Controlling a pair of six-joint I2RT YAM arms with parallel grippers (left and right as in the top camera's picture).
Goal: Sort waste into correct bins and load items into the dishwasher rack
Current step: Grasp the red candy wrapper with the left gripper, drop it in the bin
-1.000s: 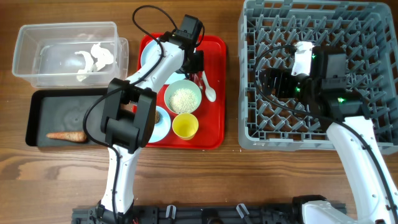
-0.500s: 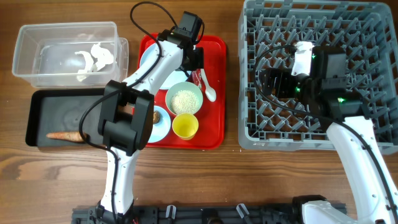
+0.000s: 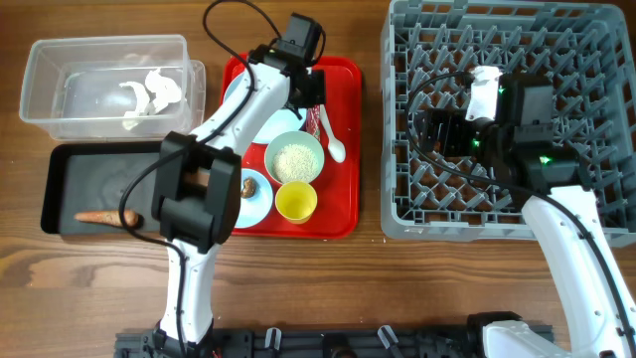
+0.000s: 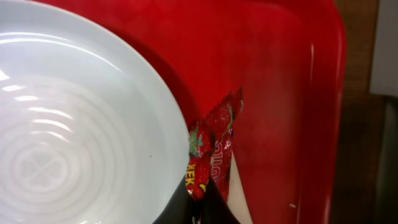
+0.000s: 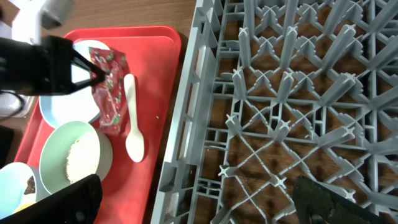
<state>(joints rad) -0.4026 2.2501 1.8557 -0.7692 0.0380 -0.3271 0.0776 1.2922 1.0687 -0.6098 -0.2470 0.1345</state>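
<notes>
My left gripper [image 4: 202, 200] is shut on the red snack wrapper [image 4: 217, 146] beside the light blue plate [image 4: 74, 124]. Overhead, the left gripper [image 3: 310, 99] holds the wrapper [image 3: 315, 119] over the back of the red tray. The white spoon [image 3: 334, 147], the pale green bowl [image 3: 294, 157] of rice, the yellow cup [image 3: 295, 202] and the light blue bowl [image 3: 256, 197] with a brown lump sit on that tray. My right gripper [image 3: 437, 132] is open and empty above the dishwasher rack [image 3: 596, 60]. In the right wrist view the wrapper [image 5: 109, 87] hangs from the left gripper.
The flat red tray [image 3: 343, 194] lies between the bins and the rack. The clear tub [image 3: 60, 85] at the back left holds crumpled tissue [image 3: 154, 91]. The black tray [image 3: 70, 184] in front of it holds the carrot piece [image 3: 104, 217].
My left gripper has shifted slightly toward the back of the red tray with the wrapper in it. The right arm has not moved.
</notes>
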